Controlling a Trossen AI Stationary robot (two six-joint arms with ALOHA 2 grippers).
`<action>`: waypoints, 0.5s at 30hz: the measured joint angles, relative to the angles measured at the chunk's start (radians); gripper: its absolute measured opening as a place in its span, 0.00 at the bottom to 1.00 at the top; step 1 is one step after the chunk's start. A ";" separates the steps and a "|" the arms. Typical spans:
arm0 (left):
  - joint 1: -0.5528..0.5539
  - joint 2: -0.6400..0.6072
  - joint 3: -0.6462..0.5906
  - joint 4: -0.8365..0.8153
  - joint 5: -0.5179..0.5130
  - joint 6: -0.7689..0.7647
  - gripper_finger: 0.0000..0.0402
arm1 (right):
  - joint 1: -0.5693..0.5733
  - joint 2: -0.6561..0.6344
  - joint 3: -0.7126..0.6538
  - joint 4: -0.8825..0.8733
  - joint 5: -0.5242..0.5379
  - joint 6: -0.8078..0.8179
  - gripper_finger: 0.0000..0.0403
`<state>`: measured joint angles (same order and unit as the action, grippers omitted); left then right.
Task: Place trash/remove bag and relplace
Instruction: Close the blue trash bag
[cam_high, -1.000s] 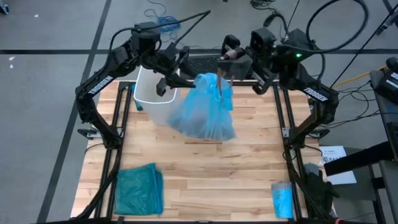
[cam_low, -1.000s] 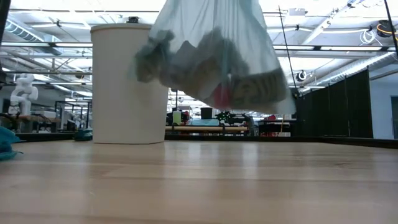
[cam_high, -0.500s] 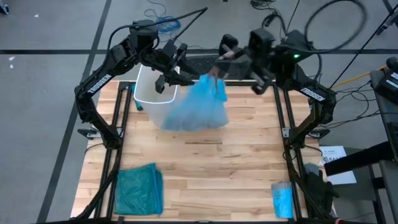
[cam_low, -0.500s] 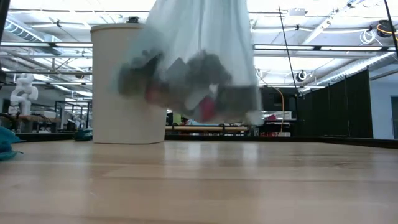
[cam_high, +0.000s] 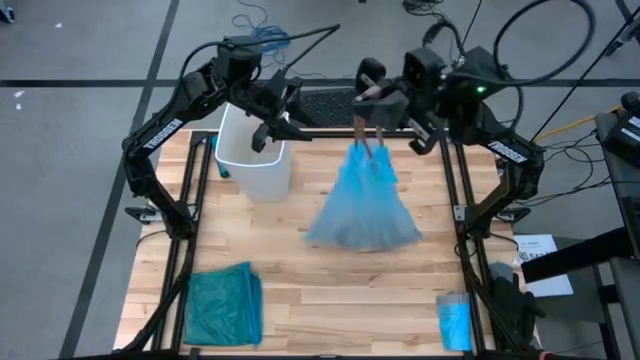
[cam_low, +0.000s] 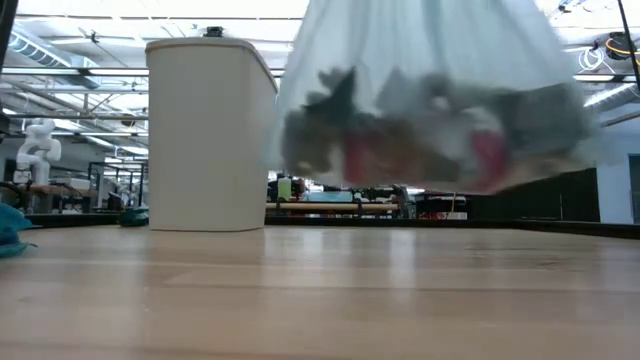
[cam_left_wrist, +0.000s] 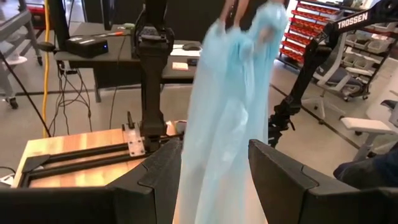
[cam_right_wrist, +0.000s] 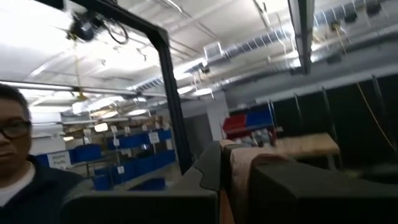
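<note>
The pale blue see-through bag hangs from my right gripper, which is shut on its brown drawstrings over the table's far middle. Through the bag's wall in the low view the trash shows as dark crumpled scraps and red pieces lying in its bottom. The white bin stands upright on the table at the far left. My left gripper is open above the bin's rim, apart from the bag. In the left wrist view the bag hangs beyond its fingers. My right gripper pinches the bag's brown drawstrings between its shut fingers, which reach in about level from the table's right side. The bag hangs below the fingers and widens downward. Its loaded bottom is clear of the table.
A darker teal-green bag lies flat at the near left corner. A small folded blue packet lies at the near right edge. A person shows beyond the table in the right wrist view. Bare wood lies between the bin and the near edge.
The hanging bag has swung: its bottom first went toward the bin, then away toward the table's right and near edges, so it now hangs apart from the bin. Its drawstrings have stayed in my right gripper, which has kept its place.
</note>
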<state>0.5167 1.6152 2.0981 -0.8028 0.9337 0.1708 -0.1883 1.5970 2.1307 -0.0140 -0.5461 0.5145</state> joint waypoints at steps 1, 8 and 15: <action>0.000 -0.003 0.000 0.000 0.000 -0.003 0.45 | 0.000 0.000 0.000 -0.025 0.004 -0.006 0.00; 0.002 -0.087 0.000 0.003 0.000 -0.017 0.45 | 0.000 0.005 0.000 -0.193 0.050 -0.033 0.00; -0.002 -0.242 0.000 0.016 -0.096 -0.108 0.45 | 0.000 0.031 0.000 -0.194 0.040 -0.016 0.00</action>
<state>0.5147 1.3727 2.0977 -0.7871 0.8379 0.0629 -0.1879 1.6280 2.1307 -0.2081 -0.5058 0.4988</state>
